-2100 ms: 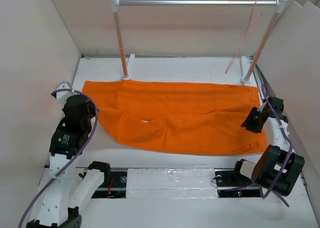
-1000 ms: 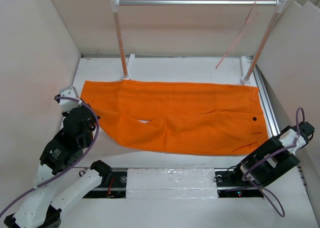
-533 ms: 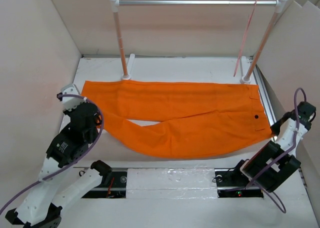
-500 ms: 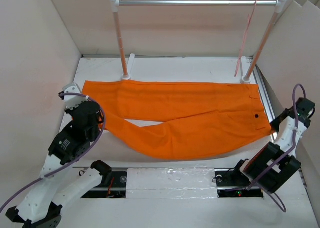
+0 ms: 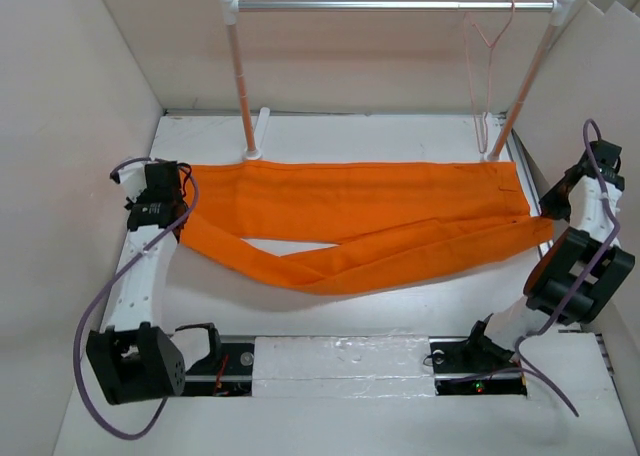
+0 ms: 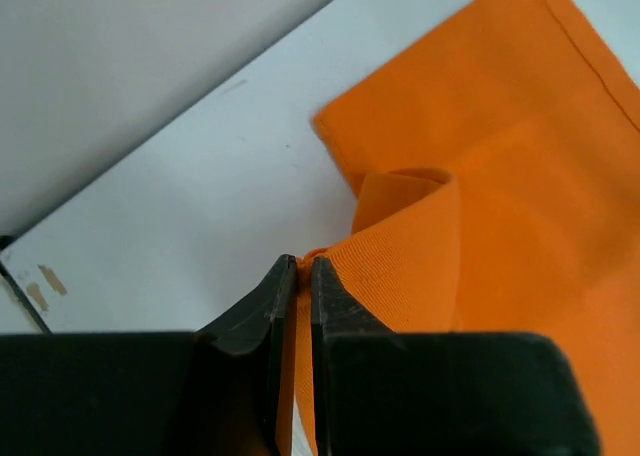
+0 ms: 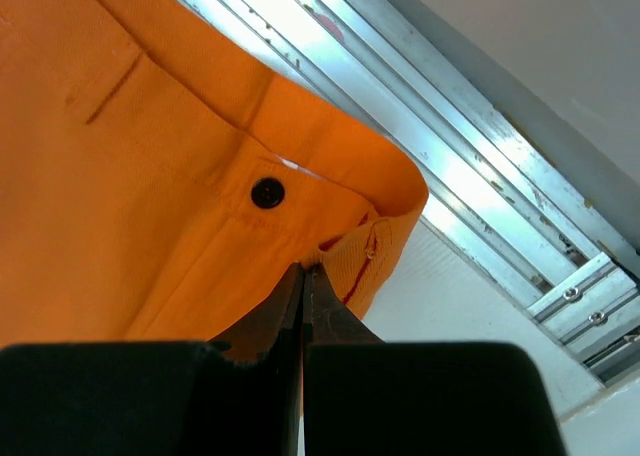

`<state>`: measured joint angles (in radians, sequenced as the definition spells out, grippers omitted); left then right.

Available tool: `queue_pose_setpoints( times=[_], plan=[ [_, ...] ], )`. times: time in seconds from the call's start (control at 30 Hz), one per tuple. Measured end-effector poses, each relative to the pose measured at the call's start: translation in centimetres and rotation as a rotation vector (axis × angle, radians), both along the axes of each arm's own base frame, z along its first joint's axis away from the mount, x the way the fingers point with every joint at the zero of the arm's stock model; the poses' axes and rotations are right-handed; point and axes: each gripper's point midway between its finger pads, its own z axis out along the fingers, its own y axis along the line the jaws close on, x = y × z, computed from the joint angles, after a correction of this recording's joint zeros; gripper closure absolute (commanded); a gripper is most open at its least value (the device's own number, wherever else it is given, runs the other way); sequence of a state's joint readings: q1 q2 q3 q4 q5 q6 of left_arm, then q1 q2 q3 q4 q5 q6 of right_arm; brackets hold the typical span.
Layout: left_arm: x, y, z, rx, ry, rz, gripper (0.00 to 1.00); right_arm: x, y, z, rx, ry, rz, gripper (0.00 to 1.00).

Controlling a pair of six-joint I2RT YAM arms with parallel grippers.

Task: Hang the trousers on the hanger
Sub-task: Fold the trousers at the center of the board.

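The white table (image 5: 350, 306) fills the floor of a pale walled bay, and the orange trousers (image 5: 380, 201) stretch across it from my left side to my right, waist to the right and leg ends to the left. The far leg lies flat and broad near the back. The near leg is gathered into a narrow, twisted band that dips toward me in the middle.

Behind the trousers a silver rail (image 5: 395, 6) runs on two copper-pink posts (image 5: 243, 76) along the back of the table. My left arm (image 5: 140, 276) reaches up the left edge and my right arm (image 5: 580, 266) rises by the right wall, one at either end of the cloth.

The thin pink hanger (image 5: 485, 76) dangles by its hook from the rail's right end, just beside the right post, bare and not touching the trousers.

My left gripper (image 6: 297, 266) is closed to a sliver on the trousers, with a fold of a leg end pinched between its black fingers (image 6: 250, 306), close to the left wall. My right gripper (image 7: 303, 271) is clamped tight on the waistband at its rolled edge, beside the metal track (image 7: 480, 176) along the table's right side.

A small dark button (image 7: 267, 192) sits on the waistband just above my right fingertips.
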<state>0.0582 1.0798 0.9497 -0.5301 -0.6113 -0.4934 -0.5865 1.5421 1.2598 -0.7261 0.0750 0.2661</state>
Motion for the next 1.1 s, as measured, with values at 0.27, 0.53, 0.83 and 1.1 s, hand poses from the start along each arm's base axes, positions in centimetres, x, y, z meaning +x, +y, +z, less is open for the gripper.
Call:
queue_pose_setpoints(
  times=[0.27, 0.53, 0.83, 1.1],
  plan=[
    [4.8, 1.4, 0.1, -0.115, -0.027, 0.041, 1.0, 7.5, -1.4, 1.7, -0.028, -0.036, 0.068, 1.0],
    [13.3, 3.5, -0.2, -0.076, -0.002, 0.072, 1.0, 14.7, -1.1, 2.3, -0.036, -0.101, 0.152, 1.0],
    [19.2, 4.7, -0.6, -0.05, 0.002, 0.069, 0.7, 21.1, -2.6, 2.8, -0.018, -0.223, 0.185, 0.42],
    [22.6, 5.5, -2.3, -0.055, 0.044, 0.06, 0.2, 22.1, -2.1, 1.1, 0.016, -0.273, 0.246, 0.31]
  ],
)
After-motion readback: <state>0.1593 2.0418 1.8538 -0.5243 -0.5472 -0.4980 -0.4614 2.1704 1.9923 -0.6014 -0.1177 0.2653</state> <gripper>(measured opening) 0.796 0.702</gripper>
